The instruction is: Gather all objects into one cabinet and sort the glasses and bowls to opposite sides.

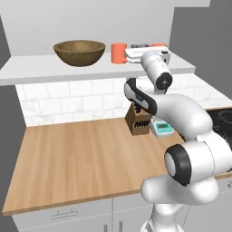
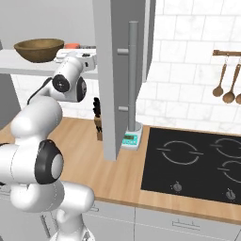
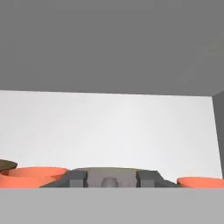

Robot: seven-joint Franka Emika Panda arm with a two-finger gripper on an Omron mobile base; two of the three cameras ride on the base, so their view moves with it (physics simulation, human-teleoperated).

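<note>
Three mugs and one bowl are the whole job, and all the action sits up on the long white shelf [image 1: 27, 72]. Starting at the left: the wooden bowl [image 1: 79, 52] stands well to the left of the pincer [image 3: 111, 178], alone on its end of the board. Next along, an orange mug [image 1: 118, 53] stands just to the left of the hand, and in the hand view its rim [image 3: 35, 174] shows close by the left fingertip. Now the pincer itself, reaching in over the shelf: between its two dark tips sits a grey-green mug [image 3: 109, 171], rim up, directly in front of the hand. Are the fingers clamped on it or just straddling it? I cannot tell from here; the tips show but not their contact with the wall. To the right of the hand, the second orange mug [image 3: 202, 180] peeks in near the dark side panel [image 3: 218, 135].

The worry: the hand is boxed in between two orange mugs. Any sideways drift, I'd judge, could knock a neighbour over or off the front edge. An off-centre release might tip the grey-green one.
</note>
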